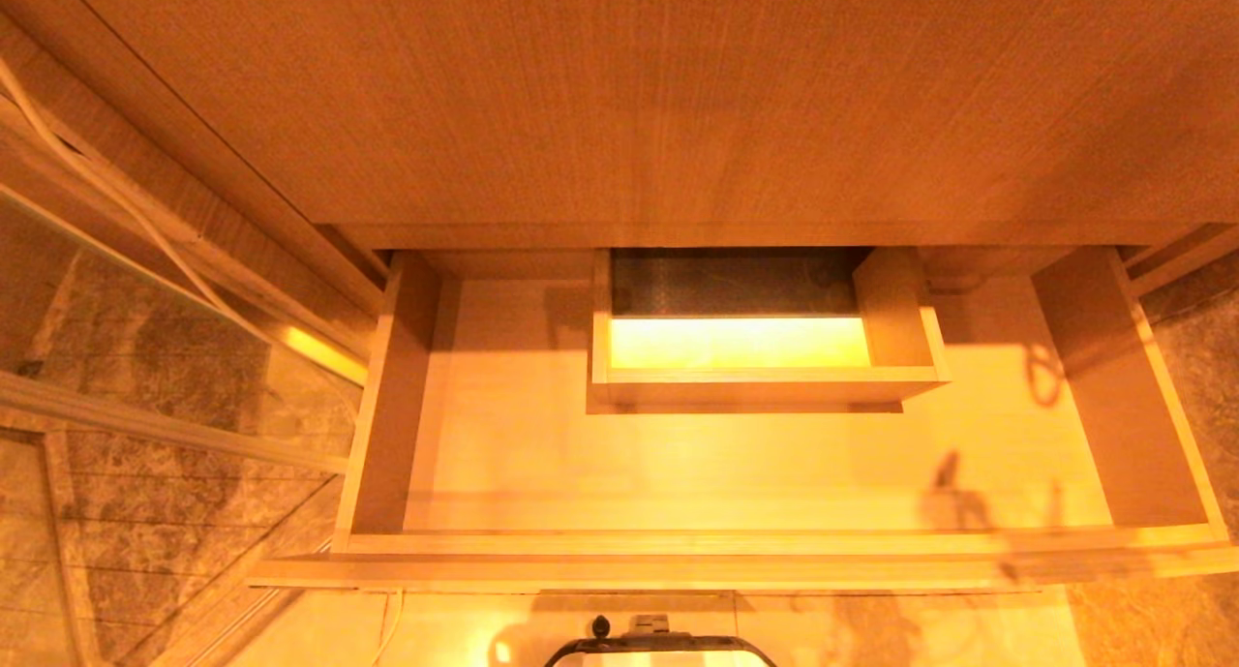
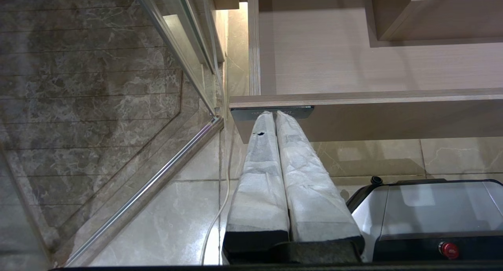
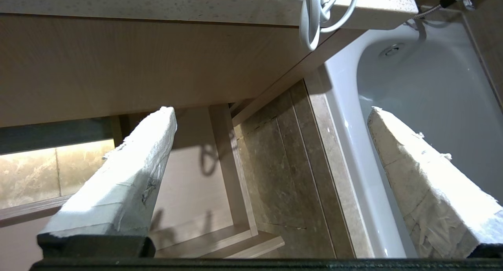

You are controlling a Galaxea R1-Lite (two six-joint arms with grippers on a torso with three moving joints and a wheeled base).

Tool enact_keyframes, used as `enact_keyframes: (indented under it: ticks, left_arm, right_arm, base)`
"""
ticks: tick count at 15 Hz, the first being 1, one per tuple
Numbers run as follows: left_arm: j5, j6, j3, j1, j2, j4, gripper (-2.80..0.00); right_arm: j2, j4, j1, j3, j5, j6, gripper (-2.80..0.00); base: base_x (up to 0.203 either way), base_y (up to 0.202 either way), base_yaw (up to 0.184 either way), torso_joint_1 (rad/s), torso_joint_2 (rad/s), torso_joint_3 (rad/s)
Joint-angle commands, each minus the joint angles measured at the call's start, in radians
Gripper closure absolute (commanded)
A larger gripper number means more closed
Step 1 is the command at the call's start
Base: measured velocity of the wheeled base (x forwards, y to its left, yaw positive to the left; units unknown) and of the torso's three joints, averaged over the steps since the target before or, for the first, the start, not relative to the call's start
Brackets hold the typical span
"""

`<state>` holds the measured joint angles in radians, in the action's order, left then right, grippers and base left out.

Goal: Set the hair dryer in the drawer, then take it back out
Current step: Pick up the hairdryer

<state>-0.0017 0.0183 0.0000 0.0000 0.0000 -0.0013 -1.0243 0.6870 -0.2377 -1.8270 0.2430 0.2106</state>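
Our right gripper [image 3: 271,153] is holding its fingers wide apart with nothing between them, ready to reach. We are only seeing the hair dryer's cord [image 3: 320,11], upper middle. Below, the drawer [image 1: 774,541] is sitting open and waiting.

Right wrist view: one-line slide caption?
Right gripper open beside the pulled-out drawer, a cord dangling off the countertop above.

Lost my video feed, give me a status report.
Left gripper shut, parked below drawer front. Right gripper open, empty, by drawer's right end. Drawer open, nothing inside; dryer not visible, only cord hanging off countertop.
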Motion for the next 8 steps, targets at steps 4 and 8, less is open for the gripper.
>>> enact_keyframes:
  ticks: [4,8]
  left_arm:
    - [0.000,0.000,0.002,0.000,0.000,0.000,0.00]
    - [0.000,0.000,0.002,0.000,0.000,0.000,0.00]
  right_arm:
    - [-0.006,0.009,0.000,0.000,0.000,0.007,-2.80]
    - [0.002,0.008,0.000,0.008,0.001,0.010,-2.80]
  base:
    - [0.000,0.000,0.000,0.092,-0.16,-0.075]
    - [0.000,0.000,0.000,0.181,-0.43,-0.191]
